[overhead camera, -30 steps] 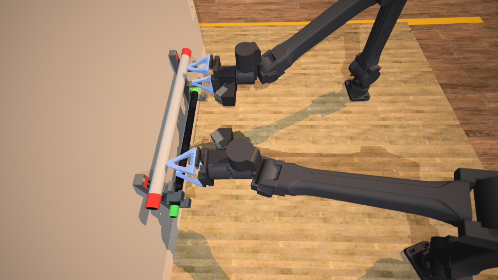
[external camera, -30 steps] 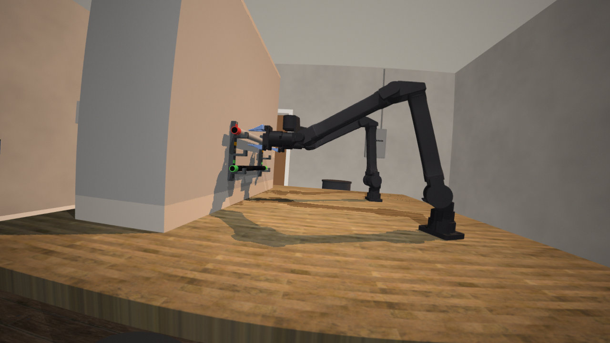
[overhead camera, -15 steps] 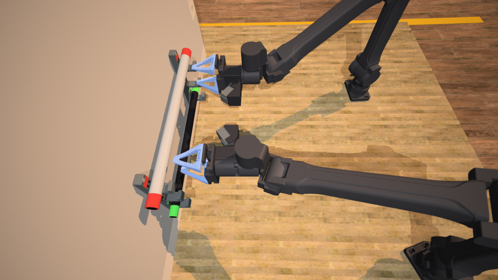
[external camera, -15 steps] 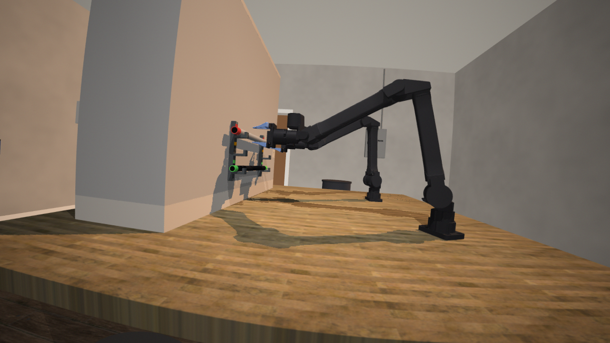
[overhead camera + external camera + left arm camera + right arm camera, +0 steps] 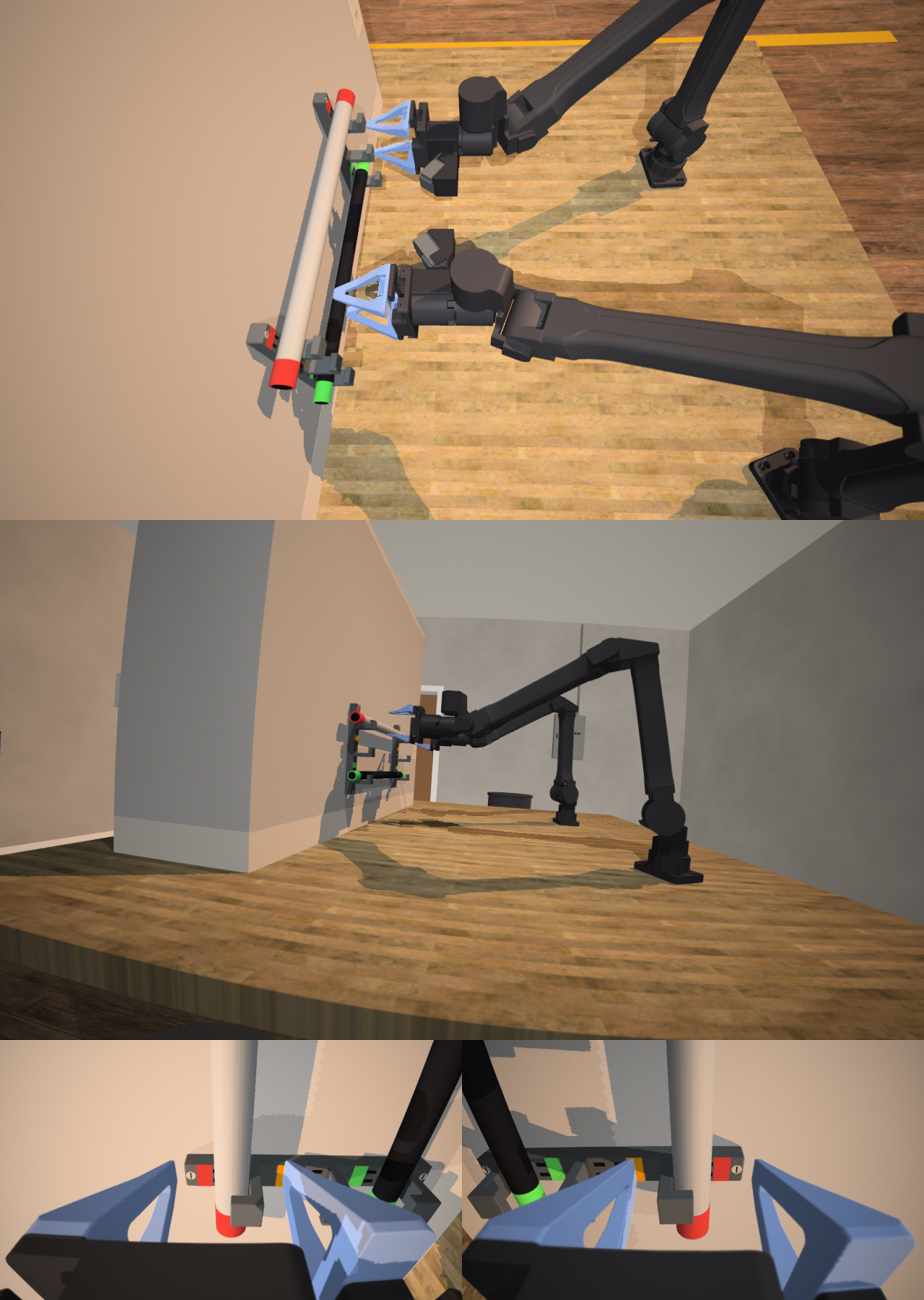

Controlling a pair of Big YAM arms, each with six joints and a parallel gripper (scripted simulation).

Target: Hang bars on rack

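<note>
Top view showed left jaws (image 5: 342,303) (image 5: 390,724) and right jaws (image 5: 370,138) (image 5: 416,742) partly open, holding nothing, the red-ended bar (image 5: 314,232) (image 5: 381,724) (image 5: 234,1112) (image 5: 693,1112) lying wallward on the wall rack (image 5: 321,113) (image 5: 349,786) (image 5: 343,1160) (image 5: 606,1153), so retreat probably called for backing straight out, across its long axis.

One white round bar (image 5: 312,226) (image 5: 381,726) (image 5: 232,1112) (image 5: 693,1112) with red ends, one black round bar (image 5: 351,226) (image 5: 380,774) (image 5: 415,1119) (image 5: 502,1130) with green ends, two black jointed robot arms (image 5: 646,329) (image 5: 653,726).

Bare wall (image 5: 108,1123) (image 5: 805,1112) is lying open above the upper fingertips of both grippers, while the white bar (image 5: 316,219) (image 5: 232,1130) (image 5: 693,1130) and a hooked rack arm (image 5: 247,1211) (image 5: 676,1207) are blocking the way straight ahead between each gripper's fingers.
</note>
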